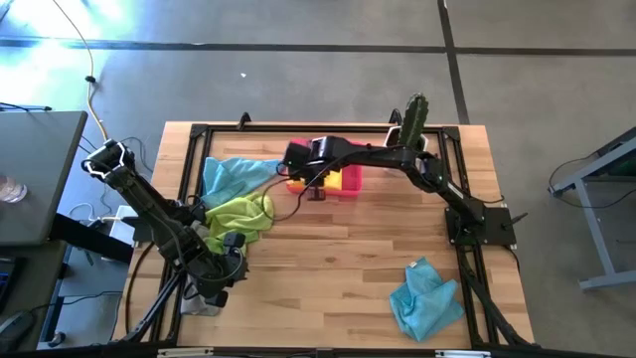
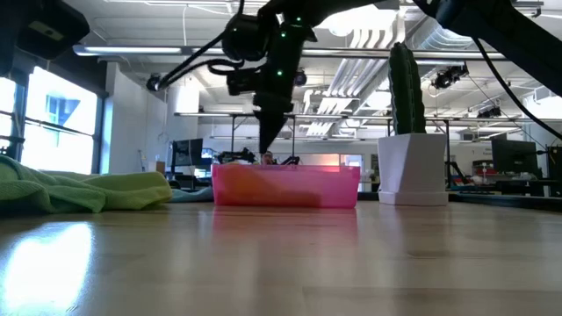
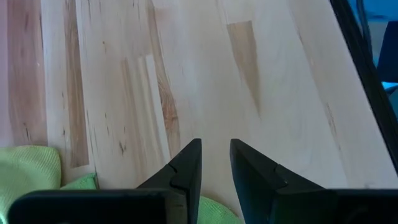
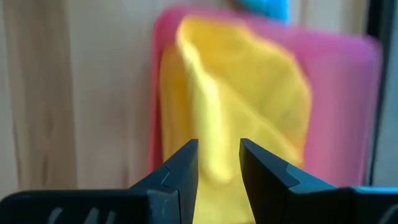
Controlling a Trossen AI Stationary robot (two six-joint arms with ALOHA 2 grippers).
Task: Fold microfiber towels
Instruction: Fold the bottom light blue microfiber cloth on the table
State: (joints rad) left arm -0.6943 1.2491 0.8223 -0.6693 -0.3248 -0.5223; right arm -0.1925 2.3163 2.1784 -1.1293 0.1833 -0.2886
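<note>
My right gripper (image 1: 296, 179) (image 2: 265, 149) points down over the pink tray (image 1: 350, 181) (image 2: 285, 186), open, just above a yellow towel (image 4: 236, 106) that lies crumpled in the tray. My left gripper (image 1: 237, 264) (image 3: 216, 163) is open and empty, well above bare wood beside a lime green towel (image 1: 240, 214) (image 3: 28, 171). A light blue towel (image 1: 234, 174) lies bunched at the far left, partly under the green one. Another light blue towel (image 1: 425, 298) lies crumpled near the front right. The green towel also shows in the low view (image 2: 83, 189).
A cactus in a white pot (image 1: 414, 124) (image 2: 411, 167) stands at the table's far right, next to the tray. A black frame (image 1: 457, 179) runs around the wooden table. Bare wood lies in the table's middle and front.
</note>
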